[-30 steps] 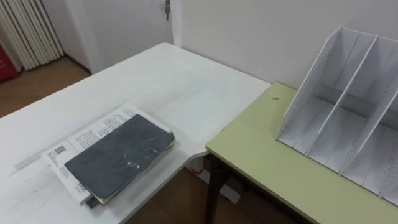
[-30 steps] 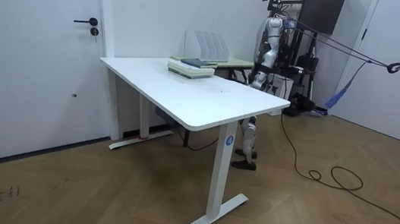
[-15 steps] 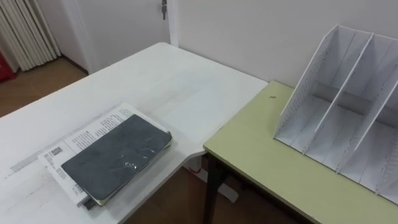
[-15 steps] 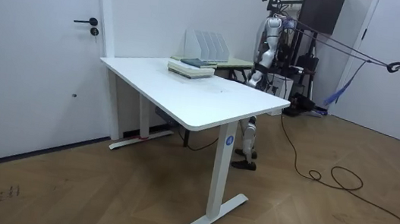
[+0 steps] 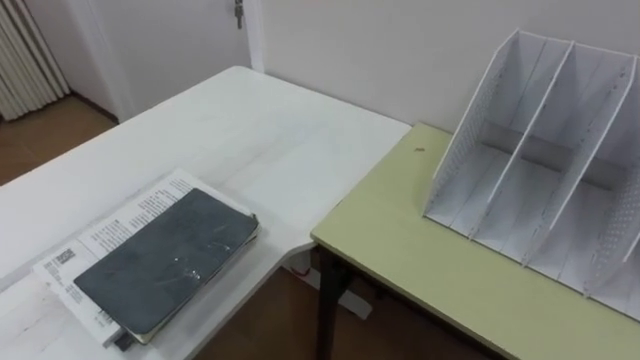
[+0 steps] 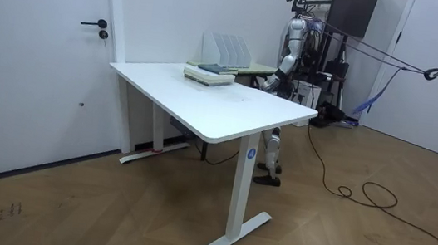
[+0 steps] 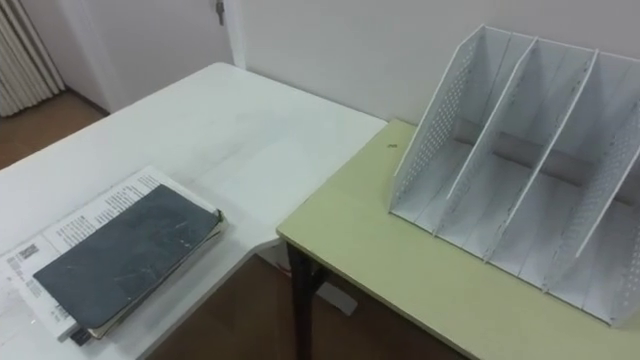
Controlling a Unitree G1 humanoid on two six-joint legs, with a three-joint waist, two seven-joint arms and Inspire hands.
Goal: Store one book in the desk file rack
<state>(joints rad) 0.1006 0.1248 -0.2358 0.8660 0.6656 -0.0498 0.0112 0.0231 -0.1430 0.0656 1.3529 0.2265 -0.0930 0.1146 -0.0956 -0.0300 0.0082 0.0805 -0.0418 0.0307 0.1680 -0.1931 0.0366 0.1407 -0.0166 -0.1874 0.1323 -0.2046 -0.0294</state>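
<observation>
Room view: the torso is showing glossy silver-grey plating, and the head is carrying a dark sensor cluster at 12 o'clock. Arms are reading silver with darker joints. The left hand (image 6: 272,82) is appearing as a small grey tip. Thin straps are running off the shoulders toward 3 o'clock. The lower leg is showing silver, and a black cable is trailing toward 4 o'clock.
</observation>
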